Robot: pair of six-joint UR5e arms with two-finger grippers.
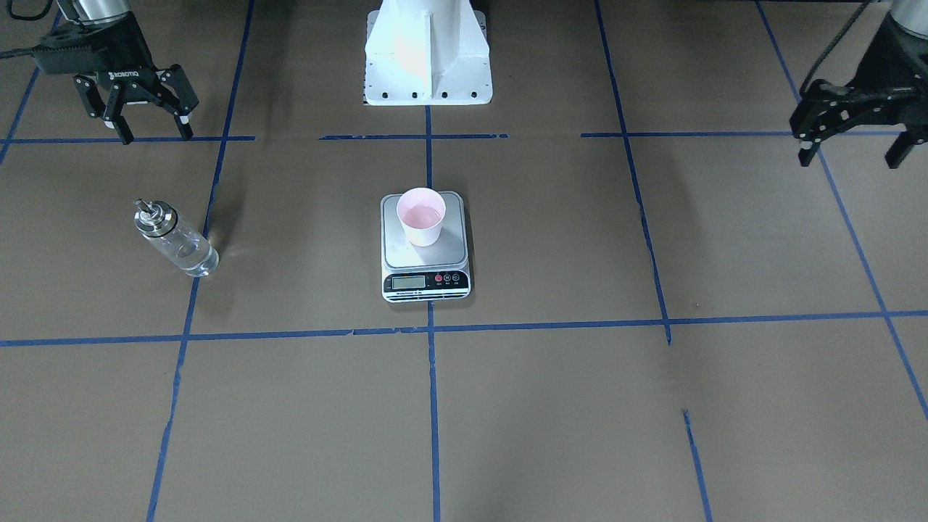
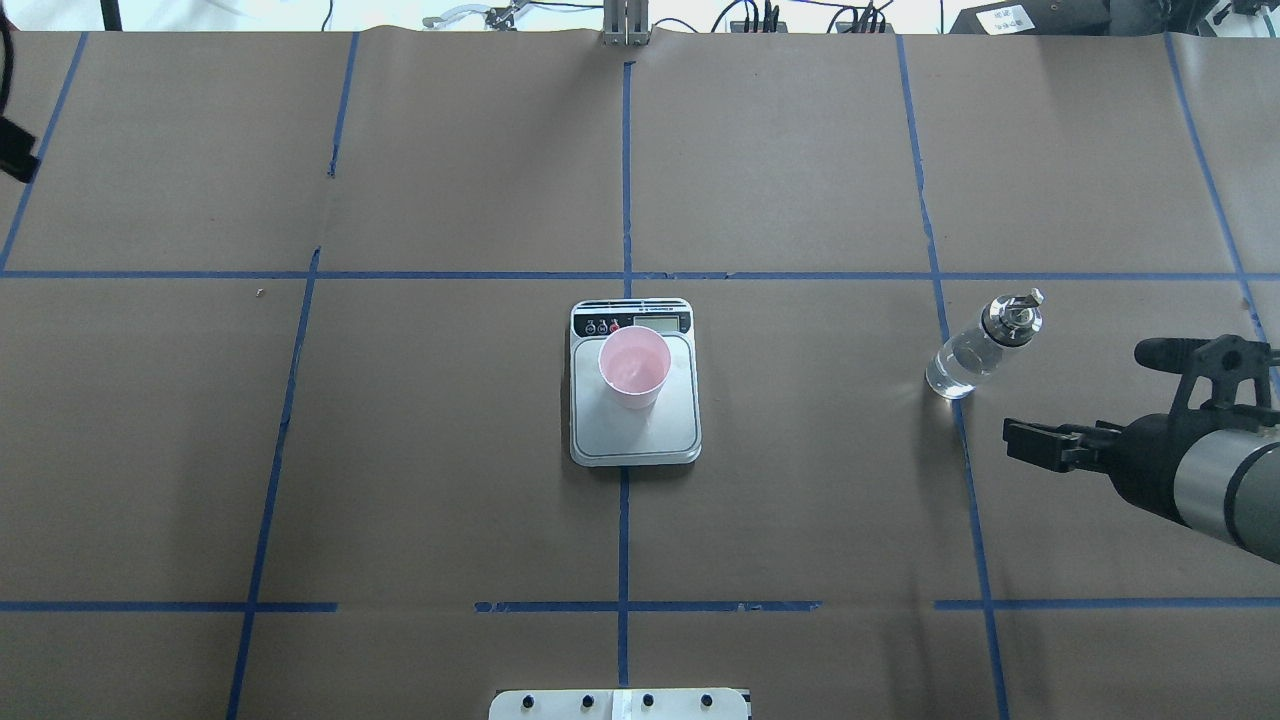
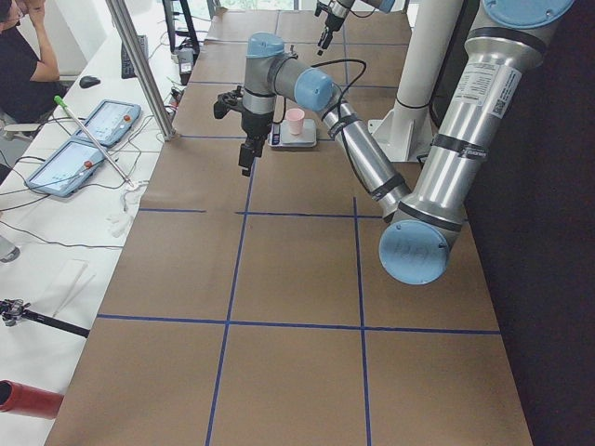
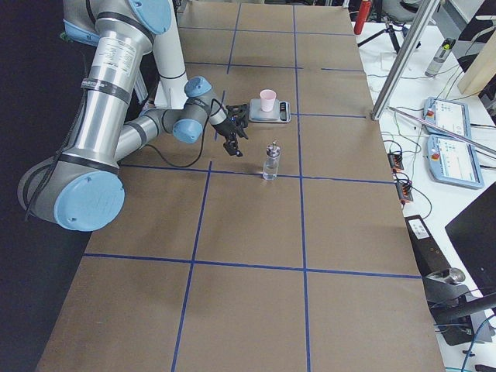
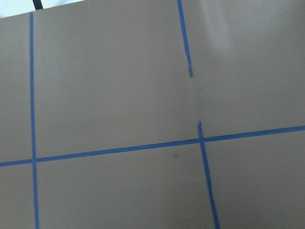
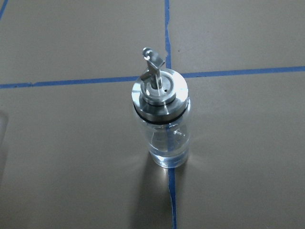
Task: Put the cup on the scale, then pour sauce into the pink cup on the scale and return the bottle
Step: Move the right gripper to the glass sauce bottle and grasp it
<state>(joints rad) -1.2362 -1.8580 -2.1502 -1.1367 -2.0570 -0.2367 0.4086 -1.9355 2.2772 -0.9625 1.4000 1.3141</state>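
The small pale pink tapered plastic cup (image 1: 421, 216) stands upright on the brushed silver platform of the small rectangular digital kitchen scale (image 1: 451, 250), near the platform's middle. You find the scale at the centre of the brown paper-covered table (image 1: 580, 406), on a blue tape line, with its display strip turned away from the white robot base (image 1: 428, 58). The cup's inside shows pink with a slight sheen; you cannot tell whether it holds liquid. The small clear glass cylindrical bottle with the silver metal collar and narrow pouring spout (image 1: 177, 239) stands upright on the table on the robot's right side, on a blue tape line and well apart from the scale. Nothing grips it. The right gripper (image 1: 156, 134) hangs above the table near the bottle, on the robot's side of it and clear of it, with its fingers spread wide and nothing between them. The right wrist view looks down on the bottle's collar and spout, and no fingers show in it. The left gripper (image 1: 850, 158) hangs over the table on the robot's left, well apart from the scale, with its fingers also spread and empty. The left wrist view shows you brown paper, blue tape lines and a bit of the white floor past the table's edge.
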